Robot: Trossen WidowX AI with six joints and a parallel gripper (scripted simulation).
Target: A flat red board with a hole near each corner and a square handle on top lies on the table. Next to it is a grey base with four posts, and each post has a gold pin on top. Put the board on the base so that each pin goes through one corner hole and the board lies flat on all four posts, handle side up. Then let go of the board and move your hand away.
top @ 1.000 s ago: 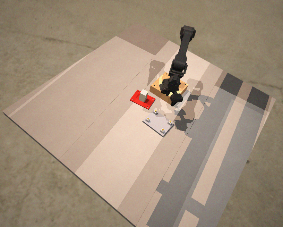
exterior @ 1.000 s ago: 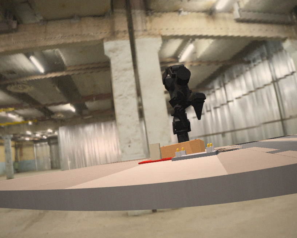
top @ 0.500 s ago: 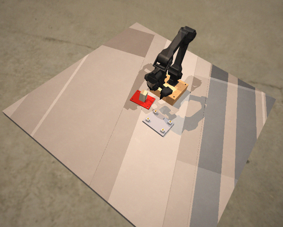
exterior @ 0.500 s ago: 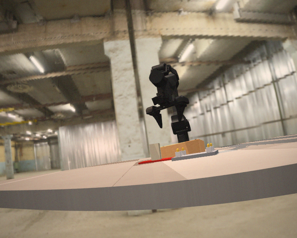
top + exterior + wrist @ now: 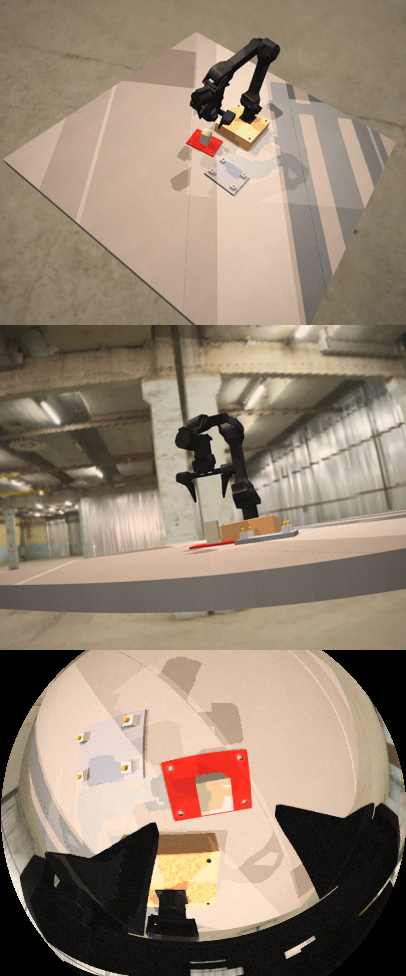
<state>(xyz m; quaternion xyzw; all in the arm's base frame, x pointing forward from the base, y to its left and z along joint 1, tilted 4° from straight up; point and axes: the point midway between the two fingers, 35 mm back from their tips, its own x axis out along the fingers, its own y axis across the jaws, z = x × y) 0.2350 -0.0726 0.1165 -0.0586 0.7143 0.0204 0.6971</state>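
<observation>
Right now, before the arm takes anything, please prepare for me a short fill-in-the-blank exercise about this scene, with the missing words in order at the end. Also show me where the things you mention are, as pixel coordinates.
The board (image 5: 193,143) (image 5: 198,546) (image 5: 182,792) is coloured ____.
On top of each post of the grey base (image 5: 226,176) (image 5: 267,538) (image 5: 102,752) is a pin coloured ____.
The claw (image 5: 216,124) (image 5: 209,500) (image 5: 219,819) is ____, with nothing between its fingers.
The arm is mounted on a block (image 5: 233,136) (image 5: 237,530) (image 5: 187,844) that looks made of ____.

Missing words: red; gold; open; wood.
</observation>
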